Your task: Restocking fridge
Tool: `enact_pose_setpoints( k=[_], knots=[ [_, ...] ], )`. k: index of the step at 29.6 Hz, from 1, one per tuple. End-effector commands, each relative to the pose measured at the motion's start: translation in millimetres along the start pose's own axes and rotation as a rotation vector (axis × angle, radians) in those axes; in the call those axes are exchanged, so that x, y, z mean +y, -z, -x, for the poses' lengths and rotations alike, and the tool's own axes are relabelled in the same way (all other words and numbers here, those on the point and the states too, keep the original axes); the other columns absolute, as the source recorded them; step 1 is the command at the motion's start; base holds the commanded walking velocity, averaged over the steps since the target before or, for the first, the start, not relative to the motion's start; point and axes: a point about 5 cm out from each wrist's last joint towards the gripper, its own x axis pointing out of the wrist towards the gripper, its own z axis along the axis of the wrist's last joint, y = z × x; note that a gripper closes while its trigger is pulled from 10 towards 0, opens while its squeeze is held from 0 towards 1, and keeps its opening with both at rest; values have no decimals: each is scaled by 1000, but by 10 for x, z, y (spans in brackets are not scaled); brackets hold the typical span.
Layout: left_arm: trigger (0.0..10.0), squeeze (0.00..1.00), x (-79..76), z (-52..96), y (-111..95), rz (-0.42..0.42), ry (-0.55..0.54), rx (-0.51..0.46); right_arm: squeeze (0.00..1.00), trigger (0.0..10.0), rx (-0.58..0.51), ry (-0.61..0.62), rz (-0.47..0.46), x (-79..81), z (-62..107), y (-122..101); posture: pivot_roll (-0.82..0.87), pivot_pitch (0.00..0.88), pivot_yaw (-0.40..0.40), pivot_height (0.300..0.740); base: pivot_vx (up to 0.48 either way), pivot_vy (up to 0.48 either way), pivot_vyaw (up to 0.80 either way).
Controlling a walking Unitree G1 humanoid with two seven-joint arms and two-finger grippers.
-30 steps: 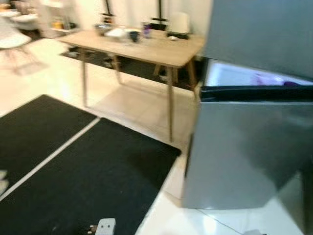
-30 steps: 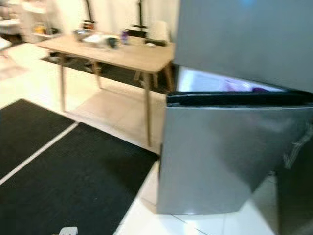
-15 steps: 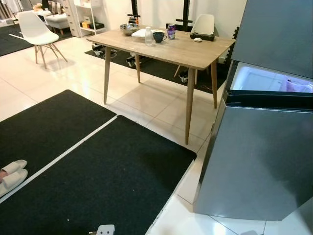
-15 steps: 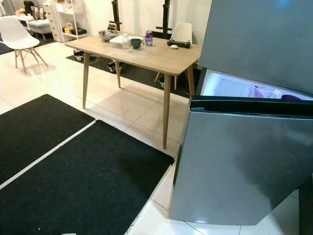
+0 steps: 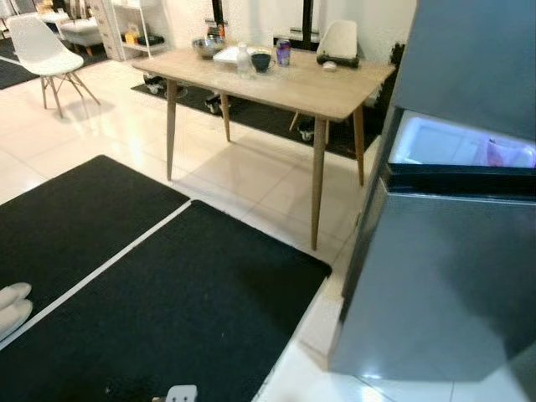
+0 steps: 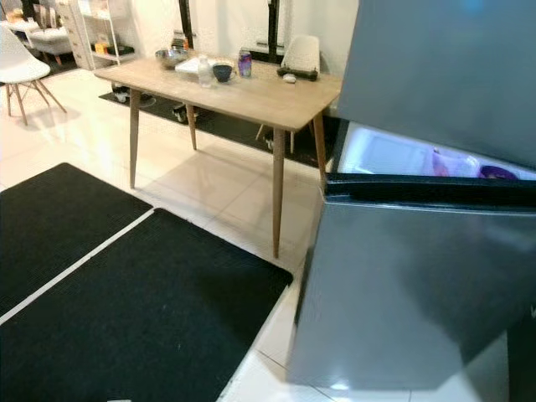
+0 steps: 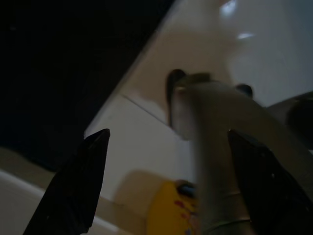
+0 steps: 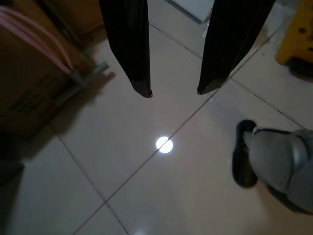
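A grey fridge point(image 5: 444, 285) stands at the right with its door ajar, and its lit white inside point(image 5: 435, 142) shows something purple point(image 6: 500, 172). Behind it, a wooden table point(image 5: 335, 88) carries a can point(image 5: 283, 52), a clear bottle point(image 5: 244, 60), a dark cup point(image 5: 261, 60) and a bowl point(image 5: 206, 46). My left gripper point(image 7: 168, 132) hangs open and empty over the floor near my own leg. In the right wrist view my right gripper point(image 8: 174, 92) is open over pale tiles, holding nothing.
Two black mats point(image 5: 167, 318) cover the floor in front of me, beside white tiles. A white chair point(image 5: 38, 50) stands far left and slippers point(image 5: 10, 306) lie at the left edge. A cardboard box point(image 8: 34, 73) and a yellow object point(image 8: 298, 34) sit near my right side.
The head view was blurred a second ago and has since steadied and shifted slightly. The table, fridge and mats have not moved.
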Motion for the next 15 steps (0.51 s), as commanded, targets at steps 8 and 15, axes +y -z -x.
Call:
enact_pose_setpoints(
  k=[8, 15],
  knots=[
    [10000, 0, -15, -1, 37, -13, 6, 22, 0, 10000, 22, 25, -16, -25, 17, 111, -106, 0, -10, 740, 330, 0, 0],
    [10000, 0, -13, 0, 52, -12, 4, 25, 0, 10000, 27, 78, -83, -79, 22, 118, -105, 0, -12, 740, 332, 0, 0]
  ],
)
